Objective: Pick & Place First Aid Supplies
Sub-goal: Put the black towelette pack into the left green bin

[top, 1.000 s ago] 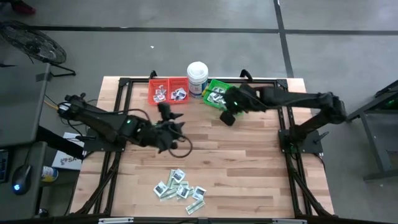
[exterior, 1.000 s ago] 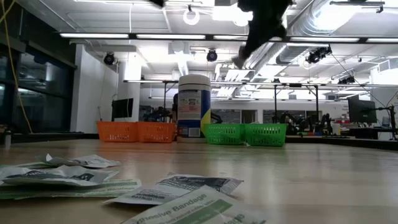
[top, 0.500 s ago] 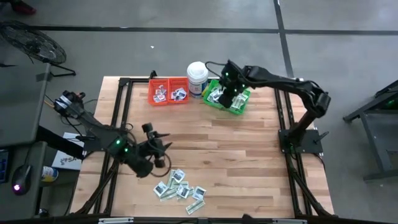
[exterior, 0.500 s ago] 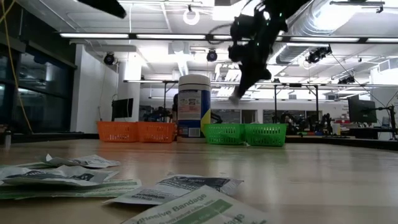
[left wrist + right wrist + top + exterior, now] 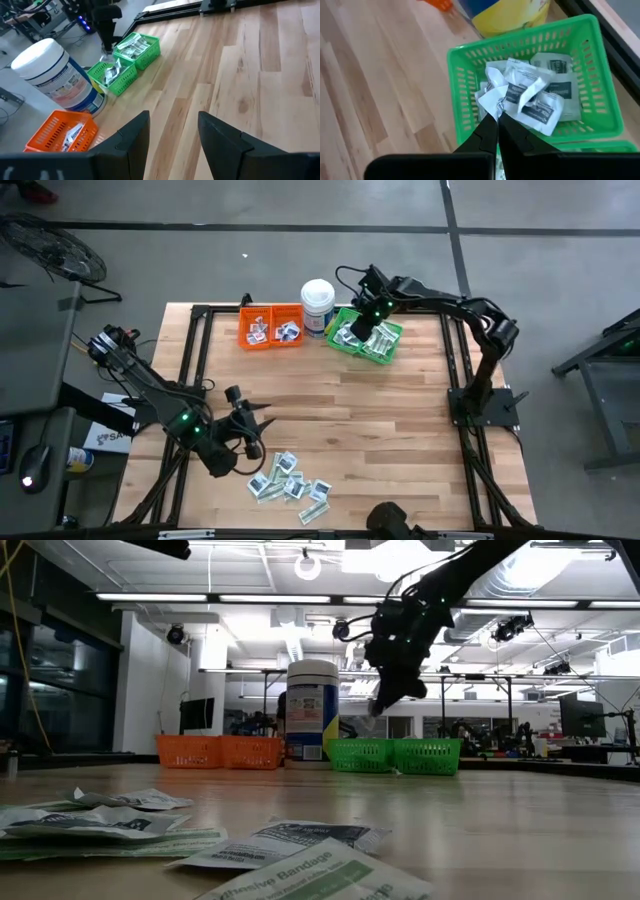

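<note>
The first aid supplies lie as a loose pile of small flat packets [image 5: 290, 485] on the wooden table near its front edge, close up in the low view [image 5: 290, 860]. More packets lie in the green bins [image 5: 385, 345] and the orange bins [image 5: 270, 328] at the far edge. My right gripper [image 5: 496, 120] hangs over the left green bin [image 5: 465, 100], shut on a white packet [image 5: 492, 100]. My left gripper [image 5: 245, 415] is open with nothing between its fingers [image 5: 172, 135], above the bare wood left of and behind the pile. My right gripper pinches a crumpled white packet with dark print by its lower edge [image 5: 494, 107] between its two fingertips. The fingers slant down from above. The packet sticks out past the fingertips above the packets in the green bin; whether it touches them I cannot tell.
A tall white round tub [image 5: 317, 302] stands between the orange and green bins at the far edge. A black frame [image 5: 200, 330] runs around the table. Bare wood lies between the bins and the pile. A dark round shape [image 5: 385, 518] shows at the near edge.
My right gripper, still shut, has gone toward the far edge and down, from the near side of the green bins to over the left green bin. My left gripper has moved toward the near left and down, toward the pile, rolling as it went; its fingers stay apart.
</note>
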Motion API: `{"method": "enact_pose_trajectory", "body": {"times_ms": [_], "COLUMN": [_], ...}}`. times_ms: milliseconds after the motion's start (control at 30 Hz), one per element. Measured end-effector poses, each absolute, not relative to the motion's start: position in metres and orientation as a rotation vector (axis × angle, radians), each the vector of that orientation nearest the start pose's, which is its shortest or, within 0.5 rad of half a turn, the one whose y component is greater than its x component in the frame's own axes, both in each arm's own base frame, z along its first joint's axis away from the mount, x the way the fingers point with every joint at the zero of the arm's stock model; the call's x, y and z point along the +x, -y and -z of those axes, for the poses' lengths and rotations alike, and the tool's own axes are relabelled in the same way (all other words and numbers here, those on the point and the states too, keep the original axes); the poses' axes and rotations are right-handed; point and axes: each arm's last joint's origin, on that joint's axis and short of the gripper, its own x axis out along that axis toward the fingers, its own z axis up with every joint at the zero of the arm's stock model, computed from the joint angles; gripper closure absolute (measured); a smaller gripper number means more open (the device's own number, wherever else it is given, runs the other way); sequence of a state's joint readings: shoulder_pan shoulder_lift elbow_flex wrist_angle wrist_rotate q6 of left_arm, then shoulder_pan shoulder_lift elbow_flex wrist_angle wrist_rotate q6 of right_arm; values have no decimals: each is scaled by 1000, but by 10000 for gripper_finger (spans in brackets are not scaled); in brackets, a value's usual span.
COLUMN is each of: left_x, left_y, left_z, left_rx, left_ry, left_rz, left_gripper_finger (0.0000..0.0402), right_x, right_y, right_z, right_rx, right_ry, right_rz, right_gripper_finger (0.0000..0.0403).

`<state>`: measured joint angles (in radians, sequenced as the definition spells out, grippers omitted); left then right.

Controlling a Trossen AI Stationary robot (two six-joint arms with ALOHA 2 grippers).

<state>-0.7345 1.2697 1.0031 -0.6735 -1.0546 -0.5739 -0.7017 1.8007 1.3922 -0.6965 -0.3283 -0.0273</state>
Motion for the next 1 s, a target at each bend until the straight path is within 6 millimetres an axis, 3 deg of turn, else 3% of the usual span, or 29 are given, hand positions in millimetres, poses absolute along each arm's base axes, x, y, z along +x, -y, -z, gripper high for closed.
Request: {"method": "enact_pose_trajectory", "body": {"times_ms": [300, 767, 1000], "left_x": [197, 197, 197], "left_y": [144, 144, 148], "left_z": [-283, -282, -279], "left_rx": [175, 163, 117], "left_ry": [-473, -496, -582], "left_rz": [-441, -413, -304], "left_gripper_finger": [238, 238, 238], "right_x": [290, 290, 278], "right_y": [234, 234, 225], "right_z": [-230, -230, -248], "right_rx": [532, 581, 565], "right_ry": [-983, -974, -989], "right_rz": [348, 346, 338], "right_gripper_finger": [392, 254, 236]}}
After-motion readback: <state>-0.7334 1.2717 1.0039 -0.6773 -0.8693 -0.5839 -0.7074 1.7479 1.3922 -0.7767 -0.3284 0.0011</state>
